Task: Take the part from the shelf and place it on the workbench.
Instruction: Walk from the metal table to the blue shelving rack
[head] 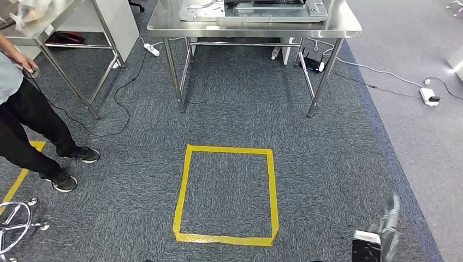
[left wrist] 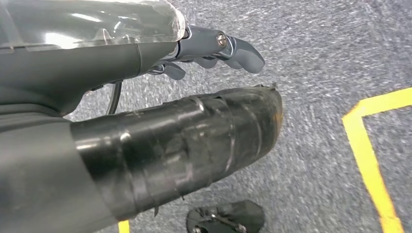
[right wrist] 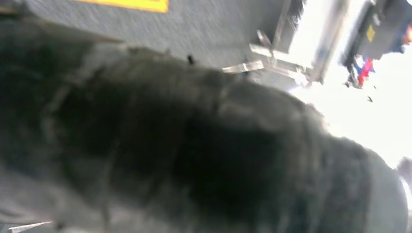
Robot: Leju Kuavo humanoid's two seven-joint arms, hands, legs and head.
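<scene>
Head view frames a grey carpeted floor (head: 327,164) on which a rectangle of yellow tape (head: 226,194) is laid. Beyond it, a steel surface (head: 349,26) on four legs is seen, and a flat grey metal part (head: 256,10) is lying on its top near the far edge of the picture; whether this is the task's part cannot be told. No brand, label or writing can be read on it, nor anywhere else in the views. A second steel surface (head: 65,16) is seen to the left, beside which a person (head: 27,114) in dark trousers and black shoes is standing. White power strips and dark cables are scattered on the floor under and beside the surfaces.

At the lower right edge the right hand (head: 386,224) is seen hanging low, pale and blurred; it is open, though the right wrist view is too blurred to show it.

In the left wrist view the left hand (left wrist: 214,51) is seen hanging above the carpet, its grey fingers (left wrist: 245,53) slightly curled and apart, with nothing grasped.
</scene>
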